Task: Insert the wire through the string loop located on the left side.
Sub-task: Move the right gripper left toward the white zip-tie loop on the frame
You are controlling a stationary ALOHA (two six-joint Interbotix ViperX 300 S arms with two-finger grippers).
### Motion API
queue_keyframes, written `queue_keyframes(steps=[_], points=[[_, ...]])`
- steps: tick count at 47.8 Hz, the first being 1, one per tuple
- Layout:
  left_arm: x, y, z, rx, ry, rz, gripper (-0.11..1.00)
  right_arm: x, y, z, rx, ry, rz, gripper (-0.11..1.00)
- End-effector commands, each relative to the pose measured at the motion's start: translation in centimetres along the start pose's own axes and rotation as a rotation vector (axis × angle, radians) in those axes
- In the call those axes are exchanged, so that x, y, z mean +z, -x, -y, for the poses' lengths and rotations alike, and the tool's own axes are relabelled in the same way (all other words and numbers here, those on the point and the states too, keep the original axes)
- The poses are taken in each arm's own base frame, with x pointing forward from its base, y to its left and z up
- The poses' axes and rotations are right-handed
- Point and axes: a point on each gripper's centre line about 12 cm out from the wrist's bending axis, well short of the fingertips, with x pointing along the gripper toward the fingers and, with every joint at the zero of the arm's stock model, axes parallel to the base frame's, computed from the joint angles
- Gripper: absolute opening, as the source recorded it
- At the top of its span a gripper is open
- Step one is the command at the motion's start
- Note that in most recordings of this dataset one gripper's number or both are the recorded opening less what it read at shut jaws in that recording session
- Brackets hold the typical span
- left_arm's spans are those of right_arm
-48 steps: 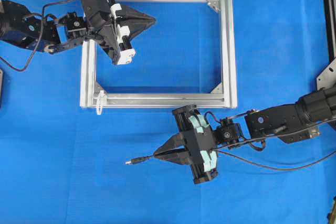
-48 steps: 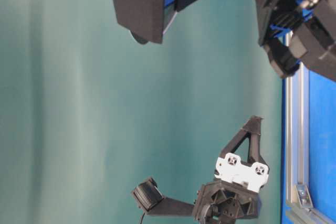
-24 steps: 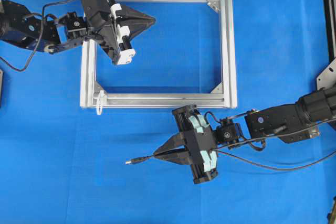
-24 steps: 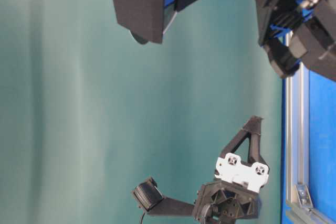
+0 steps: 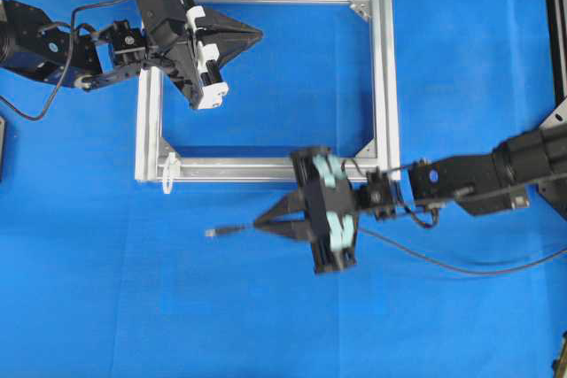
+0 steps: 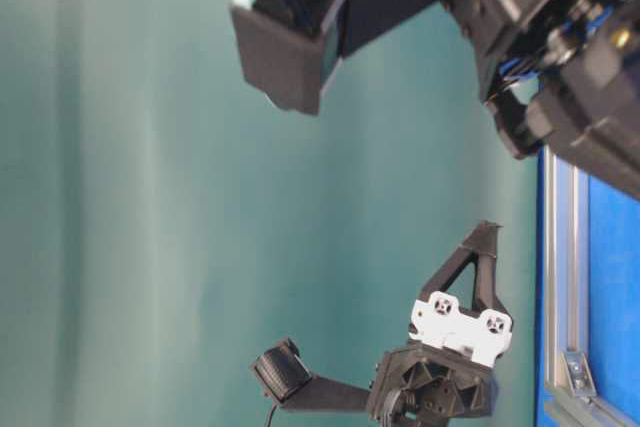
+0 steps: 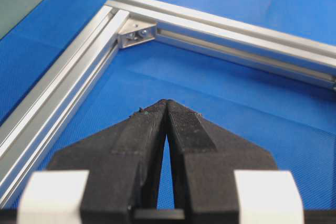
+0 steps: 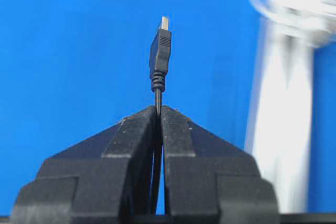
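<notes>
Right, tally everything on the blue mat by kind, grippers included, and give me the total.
Grippers: 2, left gripper shut on nothing, right gripper shut on the wire.
Wires: 1, the wire, plug tip pointing left.
String loops: 1, the string loop at the frame's lower-left corner.
Aluminium frames: 1, the frame.
Total: 5

Table surface: blue covering, one frame and a run of wire resting on it.

The table (image 5: 461, 59) is covered in blue throughout. A silver rectangular frame (image 5: 385, 86) lies flat on it, upper centre in the overhead view. A string loop (image 5: 166, 174) hangs at the frame's lower-left corner. The wire (image 5: 443, 265) trails over the blue surface toward the right edge, below the frame.
</notes>
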Motion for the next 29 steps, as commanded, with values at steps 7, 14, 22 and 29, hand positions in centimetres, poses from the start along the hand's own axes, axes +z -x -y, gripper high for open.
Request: queue_keyframes(steps=[7, 14, 22, 29], points=[[1.4, 0.2, 0.2, -0.006, -0.002, 0.041, 0.0, 1.7, 1.3, 3.4, -0.077, -0.032, 0.048, -0.1], [1.4, 0.2, 0.2, -0.006, -0.002, 0.041, 0.0, 1.4, 1.9, 5.2, -0.117, -0.049, 0.043, -0.1], [1.4, 0.2, 0.1, -0.005, -0.001, 0.043, 0.0, 1.4, 2.0, 5.9, -0.133, -0.057, 0.048, -0.1], [1.4, 0.2, 0.1, -0.005, -0.001, 0.043, 0.0, 1.4, 1.9, 5.8, -0.131, -0.055, 0.046, -0.1]])
